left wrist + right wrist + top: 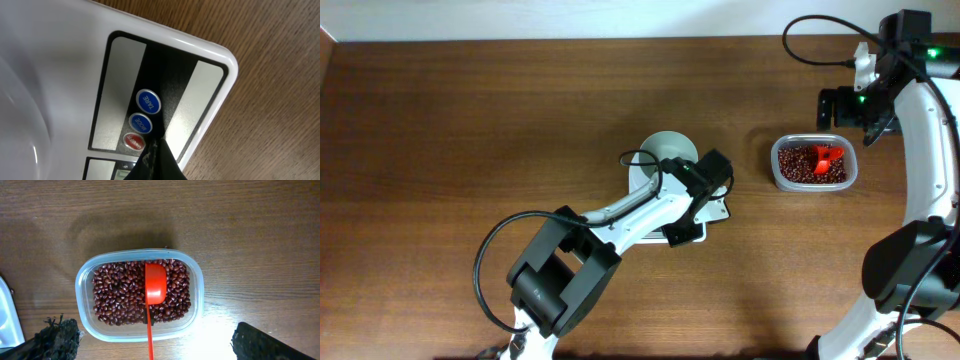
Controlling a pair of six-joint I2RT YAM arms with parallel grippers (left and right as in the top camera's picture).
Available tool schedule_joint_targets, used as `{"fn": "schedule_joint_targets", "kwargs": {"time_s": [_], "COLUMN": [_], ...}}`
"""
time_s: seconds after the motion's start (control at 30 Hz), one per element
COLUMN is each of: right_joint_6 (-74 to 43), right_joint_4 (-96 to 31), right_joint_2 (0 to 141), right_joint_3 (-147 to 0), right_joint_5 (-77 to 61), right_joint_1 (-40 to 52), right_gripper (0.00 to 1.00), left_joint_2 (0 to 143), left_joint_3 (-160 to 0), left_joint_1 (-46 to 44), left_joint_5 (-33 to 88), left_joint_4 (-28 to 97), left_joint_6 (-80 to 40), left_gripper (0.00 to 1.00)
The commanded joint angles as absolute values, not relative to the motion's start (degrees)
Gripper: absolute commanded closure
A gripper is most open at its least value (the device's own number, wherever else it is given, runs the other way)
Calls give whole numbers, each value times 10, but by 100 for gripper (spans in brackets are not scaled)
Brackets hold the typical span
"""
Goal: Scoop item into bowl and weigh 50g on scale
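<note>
The left gripper (154, 161) is clenched, its black fingers pressed into a single tip with nothing between them. The tip sits low over the front panel of the small white digital kitchen scale (206, 90), right at the edge of the round red button (134, 141), below the two round blue buttons (148, 101). Whether it touches the button cannot be told. The small round white bowl (665, 148) sits on the scale beside the left arm.

Further right on the brown wooden table (440, 120), well apart from the scale, is a clear rounded-rectangular plastic tub (79, 287). It holds the small dark reddish-brown beans (117, 292), and an orange-red plastic scoop (155, 282) lies on them. The right gripper (155, 337) hangs above the tub with its fingers (55, 337) spread wide, holding nothing.
</note>
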State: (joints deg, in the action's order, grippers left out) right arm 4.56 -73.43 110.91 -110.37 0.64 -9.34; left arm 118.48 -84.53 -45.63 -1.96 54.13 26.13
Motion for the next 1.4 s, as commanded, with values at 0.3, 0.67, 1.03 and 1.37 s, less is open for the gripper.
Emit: {"fn": "schedule_joint_targets", "kwargs": {"time_s": [0.3, 0.67, 1.03, 1.37], "right_joint_6": [43, 43, 43, 43], "right_joint_4": [-735, -735, -735, -735], "right_joint_2": [1112, 1112, 1112, 1112], "right_joint_3": [-1110, -1110, -1110, -1110], "right_joint_5": [11, 11, 11, 11], "right_joint_1": [-94, -94, -94, -94], "right_gripper": [1, 1, 1, 1], "left_joint_2": [1234, 1257, 1270, 1205], "left_joint_3": [-802, -802, -802, -811], "left_joint_1": [-451, -444, -440, -437], "left_joint_5": [-29, -103, -143, -16], "left_joint_4": [514, 486, 462, 487], "left_joint_6": [253, 223, 201, 230], "left_gripper": [100, 100, 100, 100]}}
